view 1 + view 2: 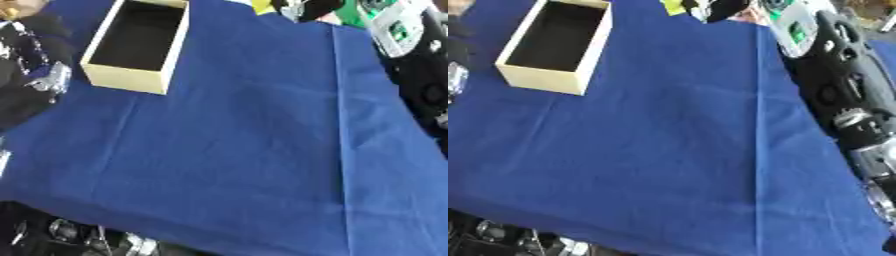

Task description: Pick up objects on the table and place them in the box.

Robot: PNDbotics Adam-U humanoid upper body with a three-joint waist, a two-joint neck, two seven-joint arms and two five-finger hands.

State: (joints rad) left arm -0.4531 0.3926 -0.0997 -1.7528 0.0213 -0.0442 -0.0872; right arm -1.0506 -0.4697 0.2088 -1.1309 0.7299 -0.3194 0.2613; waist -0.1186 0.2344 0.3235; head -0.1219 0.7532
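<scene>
A cream-walled box (140, 42) with a dark inside stands open-topped at the far left of the counter (254, 150), which is spread with a creased blue cloth (667, 150). No loose object shows on the cloth near the box.

The right robot hand holds a yellow thing at the top edge of the view, with no writing legible anywhere.

The right arm (846, 95), black with silver joints, runs down the right side of the right eye view; the left eye view catches a black stretch of it and its white and green wrist part. Its robot hand is cut off at the frame edge, so whether the fingers are spread or curled cannot be told.

At the left edge of the left eye view, black and silver parts (39, 75) of the left arm show just beside the box, the robot hand itself not made out.
</scene>
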